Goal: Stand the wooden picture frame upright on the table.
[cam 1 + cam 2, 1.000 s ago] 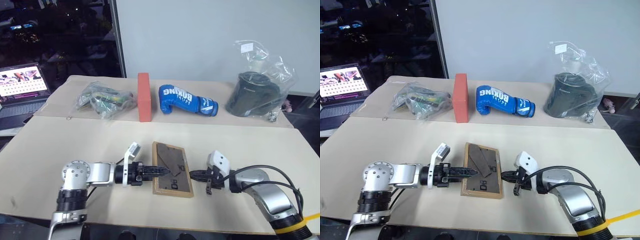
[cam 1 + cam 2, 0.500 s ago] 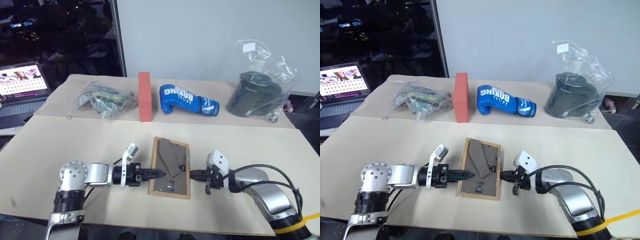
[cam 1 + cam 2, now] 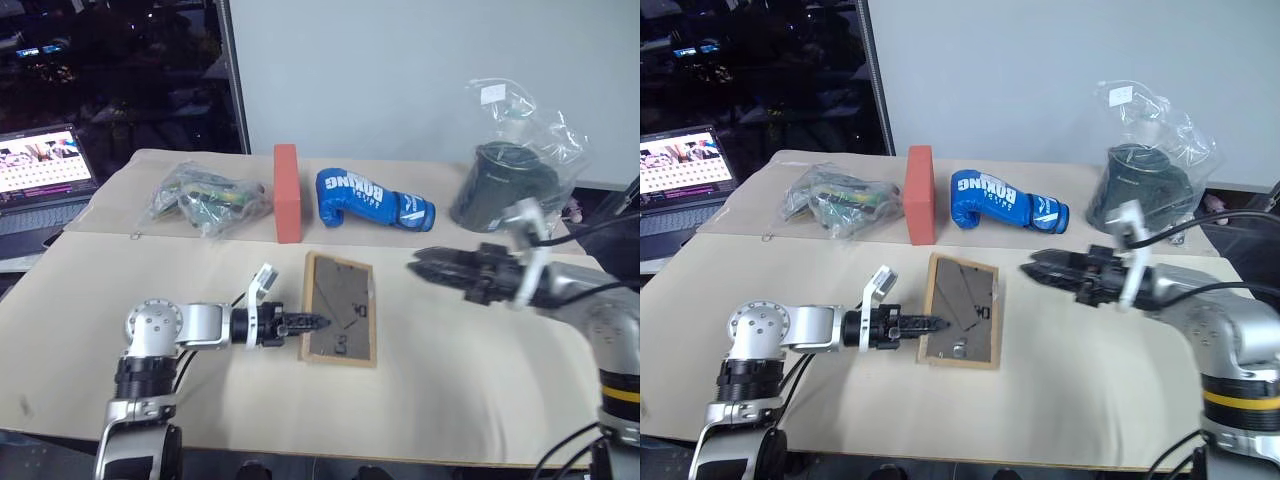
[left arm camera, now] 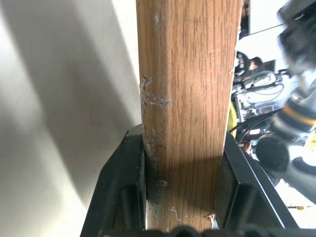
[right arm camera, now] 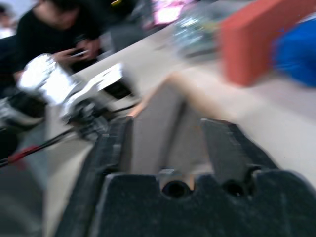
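Left gripper [image 3: 312,324]: clamped on the left rail of the wooden picture frame [image 3: 342,320], both black fingers [image 4: 123,187] pinching the wood; likely the hold for tipping it up.
Frame: near the middle of the table [image 3: 470,400], dark back panel up, left side raised a little.
Right gripper [image 3: 428,269]: jaws apart, holding nothing, hanging above the table right of the frame, probably clear to reach the stand.
Far edge: orange-red block [image 3: 288,193], blue boxing glove [image 3: 372,198], 2 plastic-wrapped bundles.

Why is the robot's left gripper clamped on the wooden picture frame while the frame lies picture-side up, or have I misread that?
One detail is off: the wooden picture frame lies back-side up, its dark panel showing in the left eye view. The left gripper does clamp its edge.
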`<state>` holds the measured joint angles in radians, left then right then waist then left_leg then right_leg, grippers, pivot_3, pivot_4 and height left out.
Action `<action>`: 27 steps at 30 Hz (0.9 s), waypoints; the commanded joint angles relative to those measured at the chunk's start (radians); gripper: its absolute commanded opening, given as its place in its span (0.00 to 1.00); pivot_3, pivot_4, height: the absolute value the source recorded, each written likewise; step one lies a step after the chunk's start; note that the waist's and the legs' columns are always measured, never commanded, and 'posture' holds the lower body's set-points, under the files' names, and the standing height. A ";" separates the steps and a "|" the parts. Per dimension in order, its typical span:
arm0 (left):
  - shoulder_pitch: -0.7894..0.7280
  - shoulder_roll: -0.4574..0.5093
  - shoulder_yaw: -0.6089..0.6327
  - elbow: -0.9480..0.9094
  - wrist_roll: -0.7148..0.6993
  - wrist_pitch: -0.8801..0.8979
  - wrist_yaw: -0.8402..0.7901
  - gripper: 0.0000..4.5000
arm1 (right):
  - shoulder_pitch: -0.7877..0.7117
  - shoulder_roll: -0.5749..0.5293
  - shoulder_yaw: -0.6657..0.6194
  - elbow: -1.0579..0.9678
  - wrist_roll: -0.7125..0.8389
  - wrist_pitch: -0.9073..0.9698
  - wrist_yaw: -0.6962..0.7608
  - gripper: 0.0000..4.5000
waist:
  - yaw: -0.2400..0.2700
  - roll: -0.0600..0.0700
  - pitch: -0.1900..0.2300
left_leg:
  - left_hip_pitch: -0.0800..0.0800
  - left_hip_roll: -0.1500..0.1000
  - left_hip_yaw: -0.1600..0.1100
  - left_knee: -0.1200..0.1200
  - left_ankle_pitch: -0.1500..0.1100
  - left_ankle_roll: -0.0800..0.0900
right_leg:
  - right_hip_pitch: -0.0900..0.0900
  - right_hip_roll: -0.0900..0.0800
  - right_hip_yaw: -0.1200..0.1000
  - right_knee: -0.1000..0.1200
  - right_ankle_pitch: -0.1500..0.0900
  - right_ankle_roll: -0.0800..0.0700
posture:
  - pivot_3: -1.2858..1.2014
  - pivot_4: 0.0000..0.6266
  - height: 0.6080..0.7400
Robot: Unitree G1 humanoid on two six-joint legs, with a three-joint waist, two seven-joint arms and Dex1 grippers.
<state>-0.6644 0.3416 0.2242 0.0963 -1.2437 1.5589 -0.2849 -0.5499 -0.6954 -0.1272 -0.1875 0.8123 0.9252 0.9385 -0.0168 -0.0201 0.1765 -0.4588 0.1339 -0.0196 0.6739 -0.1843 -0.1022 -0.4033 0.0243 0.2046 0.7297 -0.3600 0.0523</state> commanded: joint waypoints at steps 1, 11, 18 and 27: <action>-0.014 -0.013 0.036 -0.049 -0.039 0.012 0.007 0.26 | -0.026 -0.004 0.028 0.018 -0.018 -0.017 0.023 0.92 | 0.005 0.000 0.000 | 0.000 0.000 0.000 0.000 0.000 0.000 | 0.000 0.000 0.000 -0.001 0.000 0.000 | 0.52 0.24 0.59; 0.013 -0.059 0.064 -0.097 -0.103 0.034 0.074 0.26 | -0.018 0.046 0.179 0.046 -0.037 -0.067 0.195 0.98 | 0.006 0.000 0.000 | 0.000 0.000 -0.001 -0.008 0.002 -0.003 | -0.001 -0.001 -0.001 -0.005 0.001 -0.001 | 0.52 0.24 0.59; 0.005 -0.040 0.069 -0.061 -0.090 0.049 0.085 0.26 | -0.003 0.039 0.183 -0.021 -0.047 -0.139 0.277 0.98 | 0.006 0.000 0.000 | 0.000 -0.001 -0.003 -0.008 0.003 -0.004 | 0.000 -0.001 -0.003 -0.005 0.001 -0.001 | 0.52 0.24 0.59; -0.031 0.027 0.107 0.077 -0.109 0.055 0.057 0.26 | 0.042 -0.041 0.080 0.014 -0.104 -0.234 0.264 0.98 | 0.004 0.000 0.000 | 0.000 -0.001 -0.005 -0.008 0.004 -0.004 | 0.001 -0.001 -0.004 -0.005 0.002 -0.001 | 0.52 0.24 0.59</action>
<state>-0.6718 0.3465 0.2854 0.1644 -1.3441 1.6111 -0.2216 -0.4998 -0.7167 -0.0086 -0.1804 0.7440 0.7553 1.2124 -0.0131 -0.0198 0.1766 -0.4589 0.1328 -0.0242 0.6658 -0.1805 -0.1061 -0.4028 0.0235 0.2002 0.7252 -0.3584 0.0507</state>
